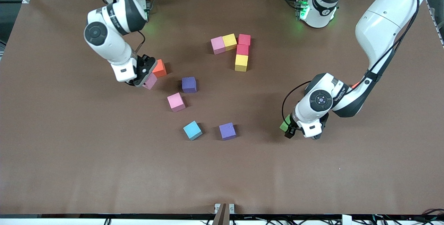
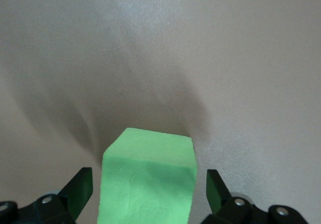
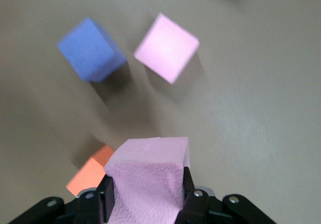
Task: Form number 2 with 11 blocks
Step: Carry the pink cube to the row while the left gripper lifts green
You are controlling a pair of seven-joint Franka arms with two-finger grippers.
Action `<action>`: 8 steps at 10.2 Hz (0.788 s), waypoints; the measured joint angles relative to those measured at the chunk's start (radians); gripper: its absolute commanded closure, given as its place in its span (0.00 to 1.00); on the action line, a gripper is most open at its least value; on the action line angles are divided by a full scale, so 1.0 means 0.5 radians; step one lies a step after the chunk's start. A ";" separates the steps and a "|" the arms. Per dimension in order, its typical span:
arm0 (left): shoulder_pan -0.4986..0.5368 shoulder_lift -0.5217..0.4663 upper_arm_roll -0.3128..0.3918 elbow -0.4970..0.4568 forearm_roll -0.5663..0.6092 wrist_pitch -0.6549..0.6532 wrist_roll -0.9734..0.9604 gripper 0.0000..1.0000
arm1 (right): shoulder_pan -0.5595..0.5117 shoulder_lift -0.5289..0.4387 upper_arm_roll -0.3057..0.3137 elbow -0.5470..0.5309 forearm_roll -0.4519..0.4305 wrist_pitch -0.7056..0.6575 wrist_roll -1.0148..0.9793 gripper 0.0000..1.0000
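Brown table (image 1: 69,148): right claw (image 3: 148,196) grips pink block (image 3: 148,179).

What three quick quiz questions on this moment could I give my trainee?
1. True or false: the right tool is shut on a pink block.
2. Which colour block sits between the open left tool's fingers: A green, B purple, C yellow?
3. How many blocks form the joined group nearest the robots' bases?

Key: 1 true. 2 A, the green block. 3 five.
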 measured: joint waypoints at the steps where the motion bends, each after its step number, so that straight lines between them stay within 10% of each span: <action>1: 0.000 0.010 0.001 0.000 0.000 0.000 0.000 1.00 | 0.069 0.000 0.000 0.042 0.017 -0.008 0.007 0.67; 8: 0.099 -0.093 0.002 0.079 -0.176 -0.174 -0.054 1.00 | 0.923 0.518 0.006 0.509 0.032 0.171 0.272 0.68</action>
